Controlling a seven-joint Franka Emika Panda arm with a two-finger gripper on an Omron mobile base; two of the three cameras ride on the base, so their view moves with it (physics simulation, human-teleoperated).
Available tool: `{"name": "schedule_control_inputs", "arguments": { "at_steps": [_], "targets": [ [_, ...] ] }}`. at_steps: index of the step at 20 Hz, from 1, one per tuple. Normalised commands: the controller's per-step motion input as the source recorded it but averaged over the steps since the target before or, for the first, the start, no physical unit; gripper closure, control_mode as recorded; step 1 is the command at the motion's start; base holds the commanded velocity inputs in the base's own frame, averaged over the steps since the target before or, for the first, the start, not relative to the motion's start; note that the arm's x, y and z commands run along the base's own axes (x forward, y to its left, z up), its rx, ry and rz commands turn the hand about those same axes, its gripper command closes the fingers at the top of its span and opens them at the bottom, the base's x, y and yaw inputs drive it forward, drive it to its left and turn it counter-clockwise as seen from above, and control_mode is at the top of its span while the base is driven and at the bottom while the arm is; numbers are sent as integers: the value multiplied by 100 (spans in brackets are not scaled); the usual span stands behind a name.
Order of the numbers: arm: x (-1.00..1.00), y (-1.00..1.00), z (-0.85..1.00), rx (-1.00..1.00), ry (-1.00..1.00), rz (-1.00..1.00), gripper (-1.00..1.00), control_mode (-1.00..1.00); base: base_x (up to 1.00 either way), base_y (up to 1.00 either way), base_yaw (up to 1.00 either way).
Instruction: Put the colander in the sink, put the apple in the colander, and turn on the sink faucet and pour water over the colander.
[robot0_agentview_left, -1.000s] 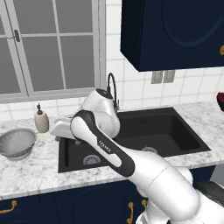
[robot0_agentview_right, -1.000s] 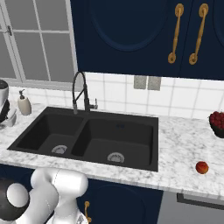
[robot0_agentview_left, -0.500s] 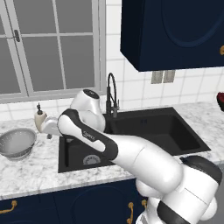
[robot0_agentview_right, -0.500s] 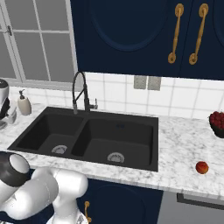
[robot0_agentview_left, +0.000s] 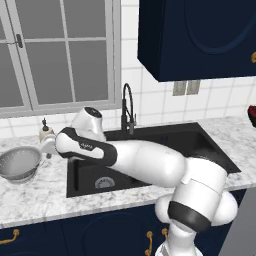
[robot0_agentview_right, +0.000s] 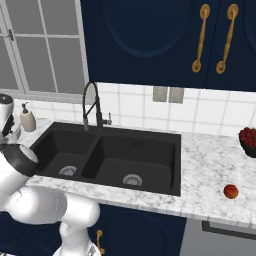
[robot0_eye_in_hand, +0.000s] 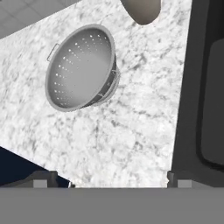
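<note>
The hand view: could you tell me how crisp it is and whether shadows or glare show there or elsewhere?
Hand view: the colander is sharp, holes distinct, its bowl shaded darker to one side, no glare. Left base view: soft, even light on the counter. Right base view: the apple is small but clear.

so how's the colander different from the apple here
The colander is a wide silvery-grey bowl dotted with holes; the apple is a small solid red ball. The colander stands on the counter left of the sink, by the soap bottle; the apple lies on the counter to its right. Both rest on the marble counter, outside the sink, untouched.
</note>
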Motion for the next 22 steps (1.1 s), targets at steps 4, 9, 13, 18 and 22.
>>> {"name": "schedule_control_inputs", "arguments": {
  "at_steps": [4, 9, 13, 18, 22],
  "targets": [
    [43, 48, -14, -2, 0, -1, -100, -100, 0, 0, 0],
    [46, 36, -10, -6, 6, -1, -100, -100, 0, 0, 0],
    [52, 25, -10, -8, 11, 0, -100, -100, 0, 0, 0],
    [40, 38, -15, -6, 3, 0, -100, -100, 0, 0, 0],
    [29, 33, -2, 0, 0, 0, -100, -100, 0, 0, 0]
  ]
}}
